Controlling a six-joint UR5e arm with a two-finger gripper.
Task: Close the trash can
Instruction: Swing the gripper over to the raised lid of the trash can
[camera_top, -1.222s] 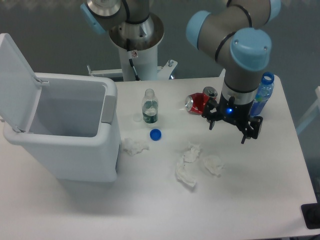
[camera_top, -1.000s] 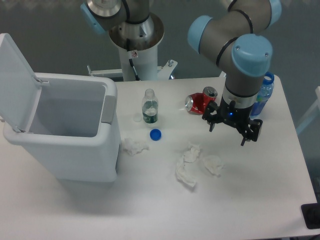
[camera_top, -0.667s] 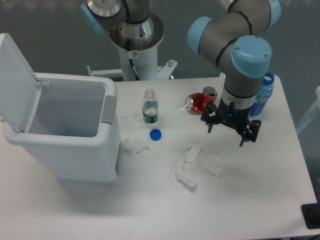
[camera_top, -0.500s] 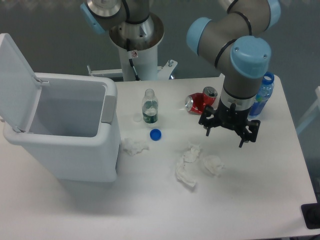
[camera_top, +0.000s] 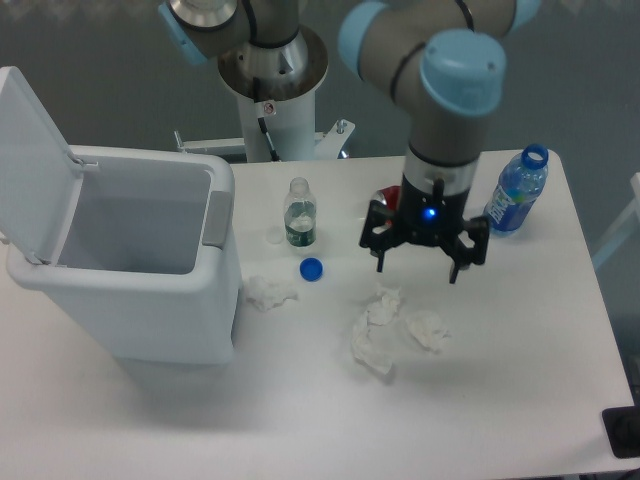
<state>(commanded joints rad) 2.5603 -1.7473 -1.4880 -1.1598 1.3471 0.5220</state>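
White plastic forms the trash can (camera_top: 130, 290), the biggest object, standing at the left of the table (camera_top: 520, 400) with its hinged lid (camera_top: 30, 160) raised upright at the far left. Well to the right of the trash can, the tool (camera_top: 421, 256) hangs above the table with its fingers spread apart, gripping nothing. Between trash can and tool lie a small clear bottle (camera_top: 299, 214), a blue cap (camera_top: 311, 268) and crumpled tissues (camera_top: 380, 325); a blue bottle (camera_top: 512, 196) stands farther right.
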